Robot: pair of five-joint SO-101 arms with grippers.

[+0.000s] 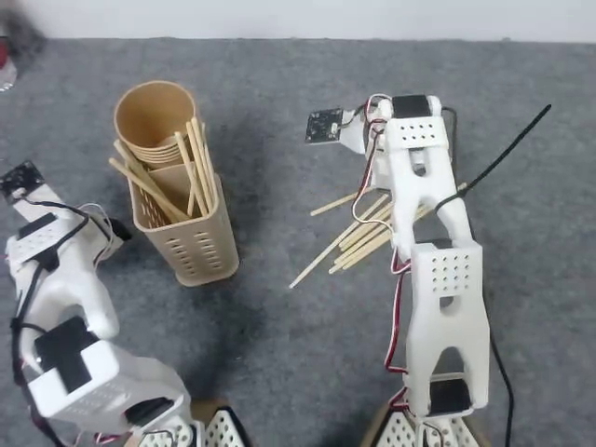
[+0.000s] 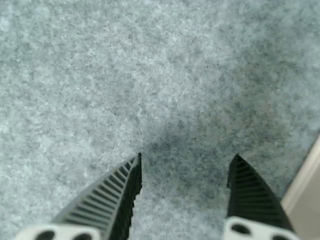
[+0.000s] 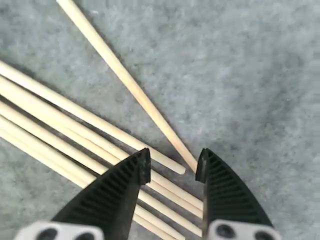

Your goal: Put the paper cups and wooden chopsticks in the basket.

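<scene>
right gripper (image 3: 172, 167): spread astride tips of loose pale wooden chopsticks (image 1: 358, 237), likely to pinch one | beige slotted plastic basket (image 1: 191, 242): 9 o'clock of pile, holding stacked brown paper cups (image 1: 154, 116) | left gripper (image 2: 185, 170): spread, parked over grey carpet (image 2: 150, 75)

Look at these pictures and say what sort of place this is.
Probably a robot practice bench: a grey carpet as work surface, a white left arm and right arm, and a basket holding cups and chopsticks.
</scene>
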